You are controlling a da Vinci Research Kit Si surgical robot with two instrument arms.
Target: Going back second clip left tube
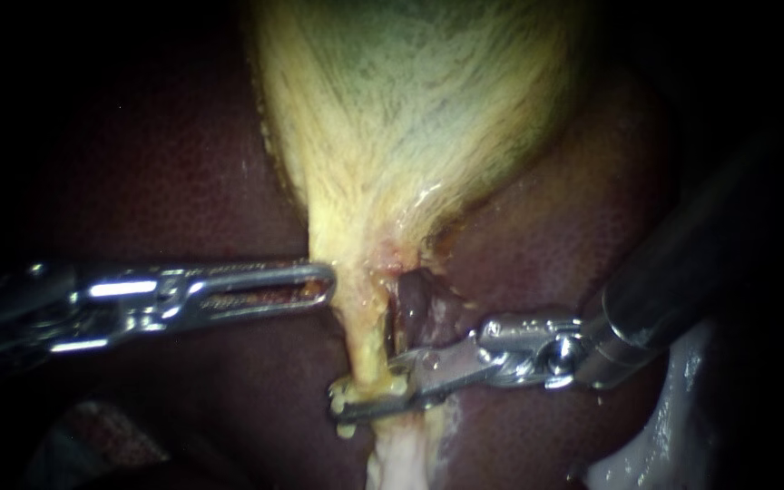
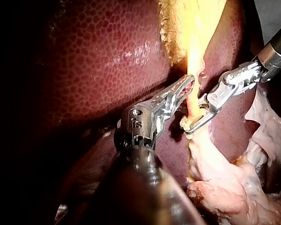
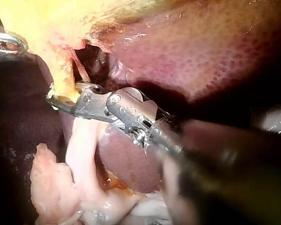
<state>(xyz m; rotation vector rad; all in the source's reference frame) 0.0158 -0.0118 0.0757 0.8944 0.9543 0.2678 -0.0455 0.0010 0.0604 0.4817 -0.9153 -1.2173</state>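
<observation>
At the tip of my right instrument [image 1: 356,401], the jaws are closed across the left tube [image 1: 365,336], one on each side and both touching it, so the yellow cord is pinched crosswise between them. They sit square to the tube, which I take to be the way a clip has to go on. Small pale nubs [image 1: 343,392] show at the jaws on either side of the tube. They may be the ends of the clip, but I cannot say for certain. Since my task here is to back away, I judge the jaws must first let go, then slide off along the line of my own shaft. Pulling while they grip would drag the tube sideways. Just beside the jaws, on my shaft's side of the tube, a darker strand [image 1: 407,304] runs alongside with a hollow between, so I should retreat without catching it. Beyond my jaws, on the tube's far side and nearer the gallbladder [image 1: 410,109], my left instrument [image 1: 319,284] has its jaws closed on the edge of the gallbladder neck. It holds on there, apparently to steady the tube and keep it presented to me. Past the jaws the other way, the tube runs into pale fatty tissue [image 3: 79,154]. The dark liver [image 1: 156,181] lies beneath everything.
</observation>
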